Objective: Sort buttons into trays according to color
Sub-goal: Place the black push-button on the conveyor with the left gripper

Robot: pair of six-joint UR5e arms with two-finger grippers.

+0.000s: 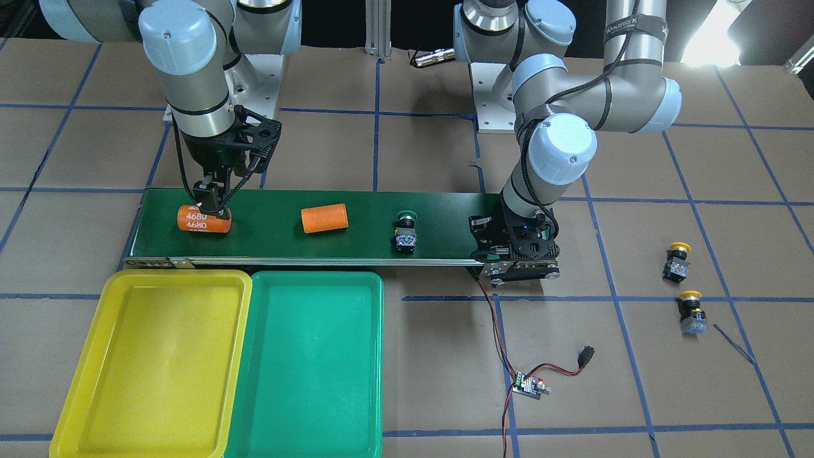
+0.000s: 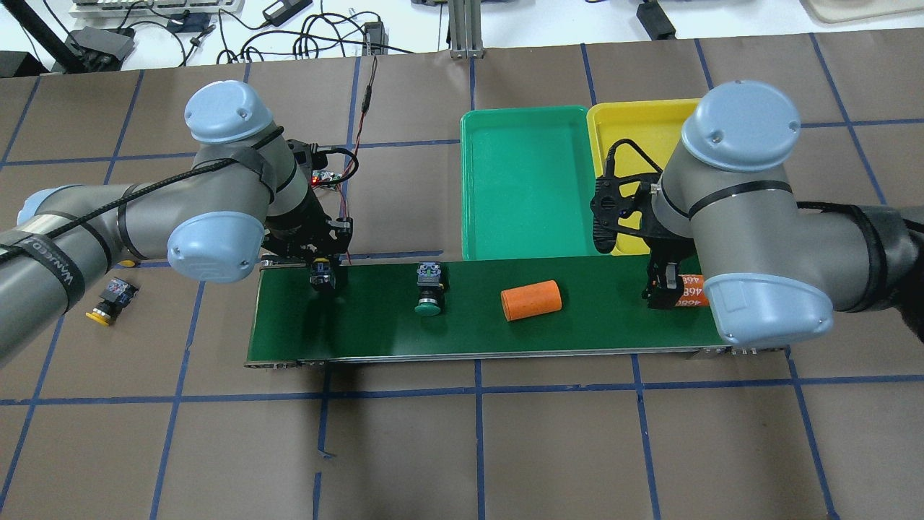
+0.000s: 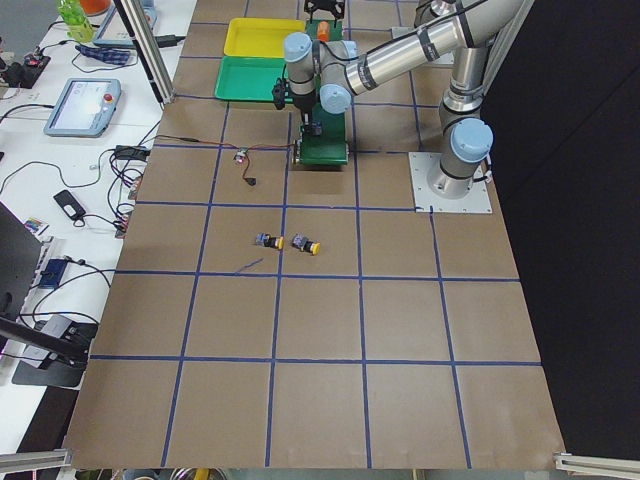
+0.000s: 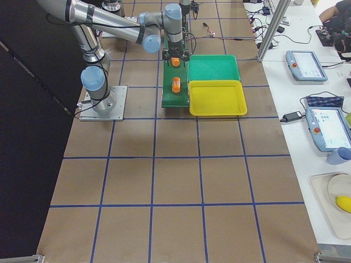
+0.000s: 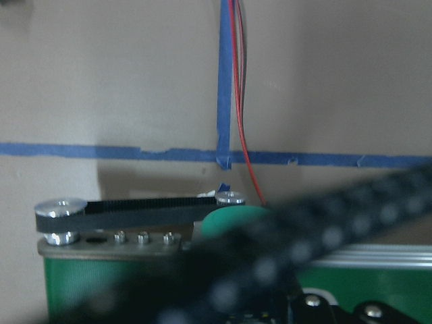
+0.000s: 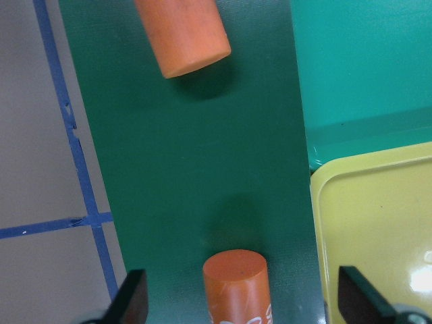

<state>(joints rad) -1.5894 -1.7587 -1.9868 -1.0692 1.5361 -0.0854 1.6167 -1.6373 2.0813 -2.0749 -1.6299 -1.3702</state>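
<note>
On the belt, green button: likely light, hard, slick-capped — pinch its boxy body. Spread above an orange cylinder, right gripper; left gripper — cannot tell.

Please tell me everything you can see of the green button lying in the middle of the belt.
The green button is small: a round green mushroom cap on a black-and-blue body, seemingly plastic. It lies on its side on the belt, cap toward the robot, apart from the plain orange cylinder. Only the belt touches it.
</note>
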